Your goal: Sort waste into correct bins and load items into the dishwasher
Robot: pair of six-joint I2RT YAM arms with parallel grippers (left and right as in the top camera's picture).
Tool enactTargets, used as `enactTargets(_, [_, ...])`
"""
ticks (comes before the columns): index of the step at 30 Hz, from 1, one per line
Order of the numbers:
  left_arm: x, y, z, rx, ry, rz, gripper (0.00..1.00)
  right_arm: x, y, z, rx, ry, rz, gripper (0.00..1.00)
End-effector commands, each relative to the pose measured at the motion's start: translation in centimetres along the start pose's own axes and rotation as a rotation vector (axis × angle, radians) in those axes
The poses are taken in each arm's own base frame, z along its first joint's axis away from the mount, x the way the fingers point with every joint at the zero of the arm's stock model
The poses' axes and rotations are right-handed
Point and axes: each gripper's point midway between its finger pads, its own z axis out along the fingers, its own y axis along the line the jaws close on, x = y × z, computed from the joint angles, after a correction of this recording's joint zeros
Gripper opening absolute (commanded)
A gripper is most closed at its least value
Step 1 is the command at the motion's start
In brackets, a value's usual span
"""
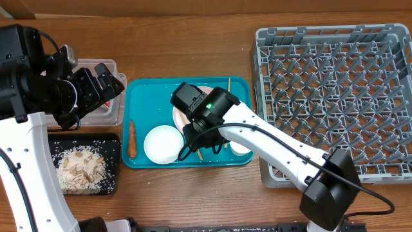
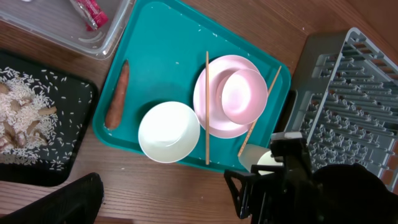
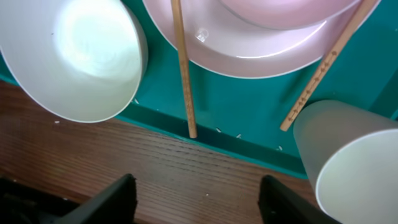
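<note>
Right gripper, fingers part open and empty, hovers over thin wooden chopstick, lower centre, end on teal plastic tray rim. Likely loading step; next: descend, pinch stick, carry to grey lattice dish rack.

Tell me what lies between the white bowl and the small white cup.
One wooden chopstick and the other's tip lie there on the teal tray, shown in the right wrist view.
</note>
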Motion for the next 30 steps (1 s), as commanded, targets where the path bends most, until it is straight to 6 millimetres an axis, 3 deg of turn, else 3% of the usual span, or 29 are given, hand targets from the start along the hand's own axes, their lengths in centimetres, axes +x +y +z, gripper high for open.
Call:
enactTargets(1, [-0.1,0.0,-0.1,0.003,-0.003,-0.005,1.00,-0.2,0.9,0.6,-0.001,0.000,0.033,0.60])
enactTargets(3, [-0.1,0.0,-0.1,0.003,-0.003,-0.005,1.00,0.1,1.1,1.4,0.005,0.011,0.022,0.62])
enactTargets(4, [-0.1,0.0,-0.1,0.002,-0.003,-0.005,1.00,0.3,1.2,1.8,0.004,0.011,0.017,0.77])
enactTargets(5, [-0.1,0.0,-0.1,0.003,-0.003,-0.005,1.00,0.3,1.2,2.2,0.004,0.011,0.015,1.00])
enactTargets(10, [-0.1,0.0,-0.1,0.002,-0.003,-0.005,1.00,1.1,0.8,3.5,0.018,0.031,0.013,1.00])
enactTargets(11, [-0.1,0.0,-0.1,0.002,-0.003,-0.005,1.00,1.2,0.6,3.7,0.022,0.035,0.013,0.93])
enactTargets(14, [-0.1,0.0,-0.1,0.002,-0.003,-0.005,1.00,1.4,0.4,4.5,0.024,0.040,0.014,0.53])
enactTargets(15, [-0.1,0.0,-0.1,0.003,-0.003,-0.005,1.00,1.4,0.4,4.8,0.022,0.037,0.014,0.48])
enactTargets(20, [-0.1,0.0,-0.1,0.003,-0.003,-0.005,1.00,1.2,1.5,6.4,-0.028,0.008,-0.001,0.42])
enactTargets(30, [-0.1,0.0,-0.1,0.002,-0.003,-0.005,1.00,1.1,1.5,8.2,-0.044,-0.016,-0.005,0.42])
